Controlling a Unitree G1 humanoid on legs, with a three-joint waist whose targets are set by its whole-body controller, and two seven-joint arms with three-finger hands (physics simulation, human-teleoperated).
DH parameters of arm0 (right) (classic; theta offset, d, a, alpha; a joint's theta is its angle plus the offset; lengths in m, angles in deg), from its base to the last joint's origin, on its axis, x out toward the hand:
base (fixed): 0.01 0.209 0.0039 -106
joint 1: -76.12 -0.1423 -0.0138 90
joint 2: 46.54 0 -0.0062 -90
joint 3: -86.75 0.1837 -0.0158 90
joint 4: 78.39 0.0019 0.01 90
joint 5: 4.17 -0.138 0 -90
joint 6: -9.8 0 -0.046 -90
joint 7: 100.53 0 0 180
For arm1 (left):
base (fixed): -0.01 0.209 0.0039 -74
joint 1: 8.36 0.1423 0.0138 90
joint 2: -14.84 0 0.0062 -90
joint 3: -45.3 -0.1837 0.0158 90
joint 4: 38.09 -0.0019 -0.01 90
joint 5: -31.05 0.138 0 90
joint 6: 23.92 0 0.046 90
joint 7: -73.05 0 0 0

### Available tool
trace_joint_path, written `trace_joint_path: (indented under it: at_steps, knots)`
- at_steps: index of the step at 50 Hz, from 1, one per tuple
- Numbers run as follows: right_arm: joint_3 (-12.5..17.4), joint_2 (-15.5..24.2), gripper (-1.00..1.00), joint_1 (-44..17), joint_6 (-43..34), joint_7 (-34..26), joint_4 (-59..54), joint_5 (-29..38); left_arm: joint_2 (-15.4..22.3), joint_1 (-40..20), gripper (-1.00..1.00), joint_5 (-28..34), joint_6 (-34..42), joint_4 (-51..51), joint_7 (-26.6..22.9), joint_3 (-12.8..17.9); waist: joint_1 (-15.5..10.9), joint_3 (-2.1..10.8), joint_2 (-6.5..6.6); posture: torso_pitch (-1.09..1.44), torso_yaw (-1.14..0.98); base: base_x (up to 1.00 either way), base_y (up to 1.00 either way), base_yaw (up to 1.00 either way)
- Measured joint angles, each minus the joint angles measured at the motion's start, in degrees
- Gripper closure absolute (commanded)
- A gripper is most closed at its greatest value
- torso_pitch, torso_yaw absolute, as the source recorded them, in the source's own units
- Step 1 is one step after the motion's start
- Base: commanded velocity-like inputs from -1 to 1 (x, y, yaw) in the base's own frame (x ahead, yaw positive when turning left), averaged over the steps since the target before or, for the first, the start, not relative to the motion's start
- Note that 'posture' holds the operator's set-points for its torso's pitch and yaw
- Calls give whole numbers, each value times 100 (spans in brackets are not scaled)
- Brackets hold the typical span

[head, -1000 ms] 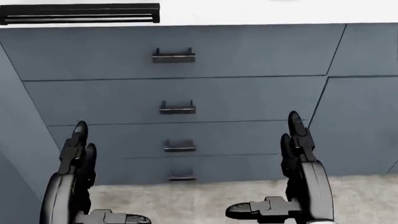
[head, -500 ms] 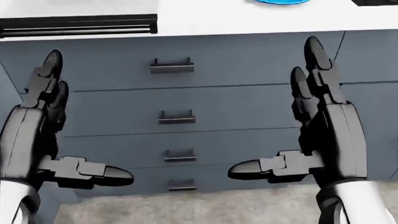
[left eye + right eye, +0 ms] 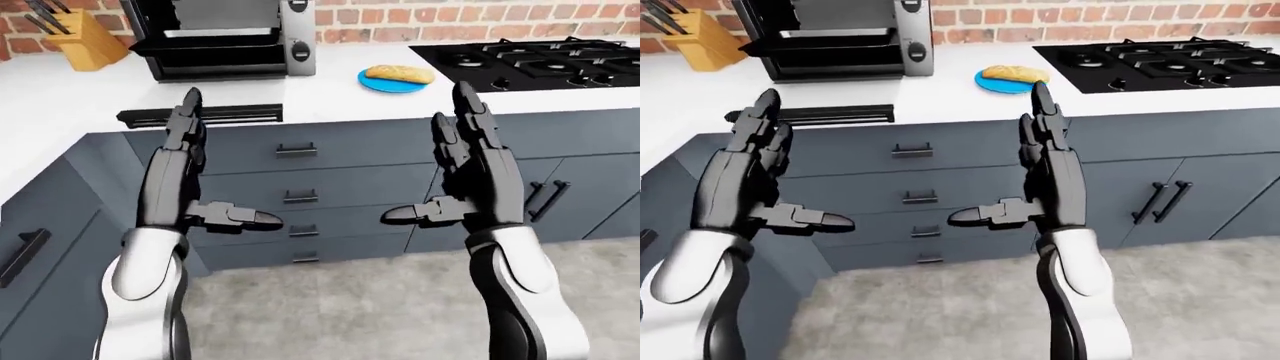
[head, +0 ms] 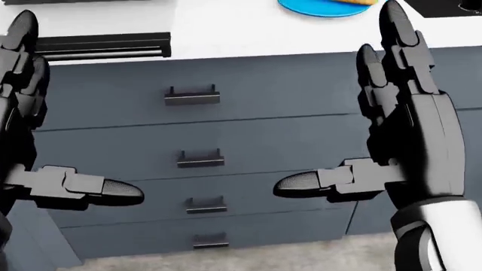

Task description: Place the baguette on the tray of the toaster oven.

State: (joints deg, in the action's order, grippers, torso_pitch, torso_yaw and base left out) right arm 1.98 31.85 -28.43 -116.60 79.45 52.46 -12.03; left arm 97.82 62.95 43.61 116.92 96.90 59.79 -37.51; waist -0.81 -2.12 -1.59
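Two hands are raised at mid-frame of the left-eye view, both empty with fingers extended upward and thumbs pointing inward: the left hand (image 3: 180, 184) at centre-left, the right hand (image 3: 478, 176) at centre-right. Between them, grey drawers (image 3: 300, 196) sit under the white table (image 3: 330, 94). At the upper centre, the baguette (image 3: 399, 73) lies on a blue plate (image 3: 392, 82). The toaster oven (image 3: 225, 34), at the upper left, has its door open, well apart from the baguette. A knife block (image 3: 85, 37) occupies the upper-left corner; a black stove (image 3: 540, 60) fills the upper right.
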Motion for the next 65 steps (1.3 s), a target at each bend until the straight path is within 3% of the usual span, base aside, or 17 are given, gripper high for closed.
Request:
trace_joint_path:
  at_steps: [2,5,9,12,17,22,25,31,39,40,42,45,49,51,56,61,65]
  knots:
    - [55,7,-100,67,-21,28,-74,2,-25,62,-100,-25,70,-42,-38,-81,84,-89,-10,0,0,23,0,0]
    - [44,-1,-100,69,-89,72,-154,30,18,61,-100,-44,211,2,-104,-80,137,-63,-37,0,0,23,-3,0]
    - [-26,-5,-100,41,-14,48,-40,15,40,65,-100,25,179,164,-84,29,133,-104,257,0,0,22,-5,0]
    - [-44,-2,-100,11,33,21,-22,21,64,45,-100,70,166,214,-76,31,149,-37,599,0,0,23,-2,0]
    - [-157,-40,-100,124,11,-59,-184,39,118,127,-100,171,355,252,-116,93,21,-16,529,0,0,25,0,0]
    - [-113,-28,-100,72,50,-83,15,97,208,58,-100,249,431,497,-207,203,-14,-31,187,0,0,28,0,0]
    - [-127,-38,-100,71,88,-122,70,104,245,66,-100,307,457,567,-228,272,-56,-19,-114,0,0,35,0,0]
    - [-59,-32,-100,104,26,-61,-105,205,295,25,-100,287,706,703,-384,211,107,-39,-44,0,0,35,0,0]
    - [-80,-45,-100,-12,78,-100,75,199,550,-284,-100,494,1010,1079,-513,319,159,-13,540,0,0,35,0,0]
    - [-122,-70,-100,18,78,-104,44,195,590,-294,-100,532,1084,1099,-535,352,106,-54,477,0,0,35,0,0]
    - [-212,-73,-100,66,25,-133,-35,179,621,-266,-100,611,1274,1140,-575,412,49,-95,525,0,0,35,0,0]
    - [-178,-66,-100,64,-22,-155,-10,163,713,-351,-100,680,1475,1310,-663,456,15,-36,466,0,0,32,0,0]
    - [-89,-46,-100,-47,23,-113,166,137,767,-508,-100,829,1481,1490,-835,586,-11,-2,257,0,0,10,0,0]
    - [-93,-35,-100,-72,43,-96,225,131,728,-551,-100,945,1427,1478,-953,631,-5,-40,27,0,0,4,0,0]
    - [-87,-19,-100,10,-121,-68,46,185,485,-547,-100,1302,1539,1270,-1417,575,40,-146,56,0,0,3,0,0]
    - [-74,-50,-100,-55,-107,-57,106,154,267,-834,-100,2081,1424,1405,-1995,548,63,-64,123,0,0,2,0,0]
    - [-121,-44,-100,-25,-8,-80,131,101,42,-1081,-100,2959,1341,1412,-2618,536,24,8,48,0,0,0,0,0]
